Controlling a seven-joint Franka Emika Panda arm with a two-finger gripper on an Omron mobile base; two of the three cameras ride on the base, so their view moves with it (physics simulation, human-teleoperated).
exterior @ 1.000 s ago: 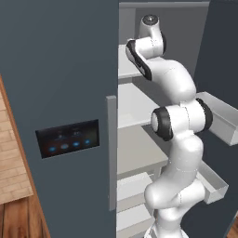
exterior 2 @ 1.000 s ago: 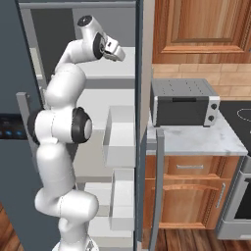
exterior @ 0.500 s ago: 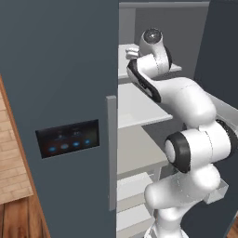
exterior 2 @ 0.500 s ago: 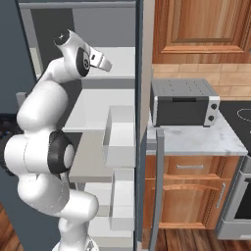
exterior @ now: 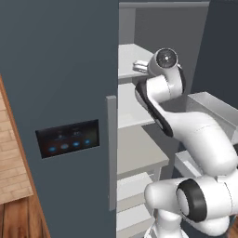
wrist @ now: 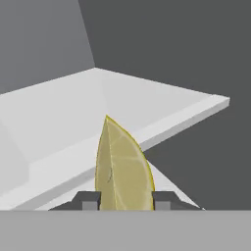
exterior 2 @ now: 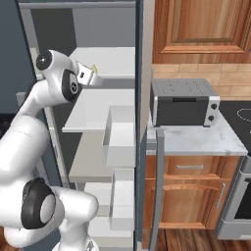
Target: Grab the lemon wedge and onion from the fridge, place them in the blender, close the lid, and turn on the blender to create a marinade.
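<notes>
A yellow lemon wedge [wrist: 122, 164] stands upright between my two dark fingertips [wrist: 90, 200], so my gripper [wrist: 126, 201] is shut on it. From the right base my gripper [exterior 2: 90, 74] hangs in front of the upper shelf [exterior 2: 110, 61] of the open fridge [exterior: 60, 69], a yellow tip of the lemon wedge [exterior 2: 94, 68] showing. The left base view has the hand [exterior: 140, 66] at that same shelf. The onion, the blender and its lid are out of view.
The fridge's grey bar handle [exterior: 110, 153] and black panel of blue lights [exterior: 69, 139] face me on the left. A door bin [exterior 2: 120, 137] juts out beside the shelves. A toaster oven [exterior 2: 184, 103] sits on a marble counter [exterior 2: 201, 139] over wooden drawers.
My arm has folded down and back, drawing the gripper with the lemon wedge away from the top of the fridge towards the shelf's front edge. The base has not moved.
</notes>
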